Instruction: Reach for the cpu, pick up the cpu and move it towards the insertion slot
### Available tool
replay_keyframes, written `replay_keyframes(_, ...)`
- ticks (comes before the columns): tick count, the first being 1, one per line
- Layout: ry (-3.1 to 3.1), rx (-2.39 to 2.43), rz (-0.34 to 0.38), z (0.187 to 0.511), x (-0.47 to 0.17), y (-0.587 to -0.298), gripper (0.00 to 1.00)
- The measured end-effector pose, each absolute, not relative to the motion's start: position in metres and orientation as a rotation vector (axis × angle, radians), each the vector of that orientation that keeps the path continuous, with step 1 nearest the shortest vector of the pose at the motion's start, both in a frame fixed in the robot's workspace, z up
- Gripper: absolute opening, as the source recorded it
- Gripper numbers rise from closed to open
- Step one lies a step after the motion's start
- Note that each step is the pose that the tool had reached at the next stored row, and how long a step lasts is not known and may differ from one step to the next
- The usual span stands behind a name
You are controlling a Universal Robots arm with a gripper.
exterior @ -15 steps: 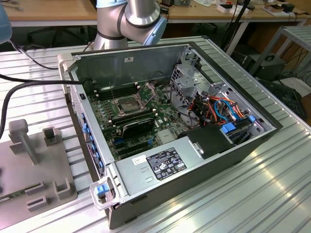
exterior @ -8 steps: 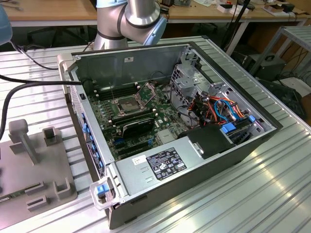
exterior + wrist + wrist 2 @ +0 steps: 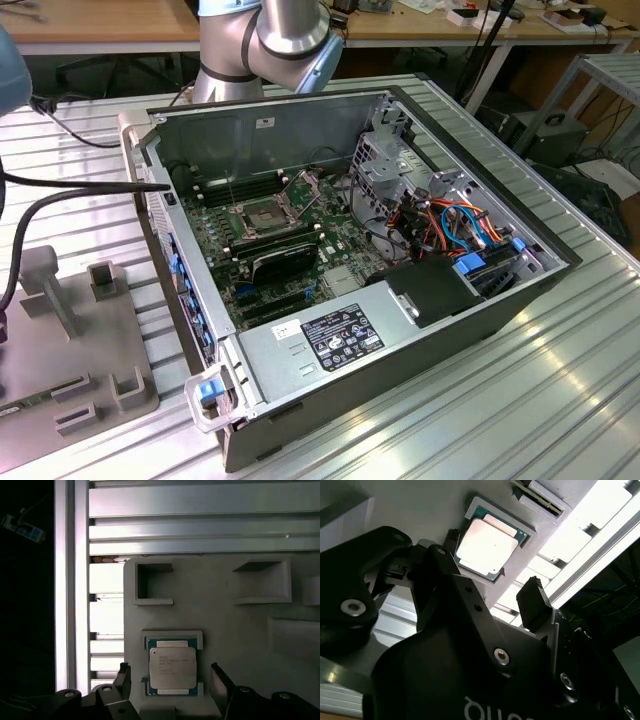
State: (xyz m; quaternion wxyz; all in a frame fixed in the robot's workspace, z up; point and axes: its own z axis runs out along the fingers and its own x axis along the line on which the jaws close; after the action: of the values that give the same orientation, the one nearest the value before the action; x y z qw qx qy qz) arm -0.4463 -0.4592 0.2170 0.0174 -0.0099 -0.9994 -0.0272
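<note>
i've got the gripper (image 3: pixel 169 676) spread wide over the cpu (image 3: pixel 172 657) — a finger off each side — chip lying flat in a recess of the grey holder (image 3: pixel 225 625).

1. The computer case (image 3: pixel 270 135) lies on the table (image 3: pixel 560 400). The fixture tray (image 3: pixel 90 330) lies just beside it, on the exterior view's left.
2. Inside the case, the insertion slot (image 3: pixel 262 213) sits on the motherboard (image 3: pixel 215 250) toward the far wall. The power supply (image 3: pixel 320 345) lies along the near wall.
3. In the first wrist view, the cpu (image 3: pixel 172 666) lies flat in a recess near the tray's edge.
4. The gripper (image 3: pixel 170 674) hangs over the cpu, one finger at each side, both clear of it.
</note>
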Motion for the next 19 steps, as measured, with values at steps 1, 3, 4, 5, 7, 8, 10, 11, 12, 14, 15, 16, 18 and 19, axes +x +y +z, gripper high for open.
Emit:
replay_keyframes(1,-3.106,-0.031,-0.086,0.215,-0.446,-0.459,0.74)
replay_keyframes(3,-3.105,-0.031,-0.088,0.211,-0.446,-0.459,0.74)
replay_keyframes(4,-3.105,-0.031,-0.089,0.207,-0.446,-0.459,0.74)
replay_keyframes(5,-3.105,-0.031,-0.092,0.204,-0.446,-0.459,0.74)
replay_keyframes(7,-3.104,-0.037,-0.093,0.2,-0.446,-0.459,0.74)
replay_keyframes(8,-3.104,-0.046,-0.093,0.198,-0.446,-0.459,0.74)
replay_keyframes(10,-3.103,-0.064,-0.09,0.195,-0.446,-0.459,0.74)
replay_keyframes(11,-3.103,-0.071,-0.088,0.194,-0.445,-0.459,0.74)
replay_keyframes(12,-3.102,-0.077,-0.087,0.193,-0.445,-0.459,0.74)
replay_keyframes(14,-3.101,-0.081,-0.085,0.191,-0.444,-0.458,0.74)
replay_keyframes(15,-3.101,-0.081,-0.084,0.191,-0.444,-0.458,0.74)
replay_keyframes(16,-3.101,-0.081,-0.085,0.19,-0.444,-0.458,0.74)
replay_keyframes(18,-3.1,-0.081,-0.084,0.189,-0.444,-0.458,0.74)
replay_keyframes(19,-3.1,-0.081,-0.084,0.189,-0.444,-0.458,0.74)
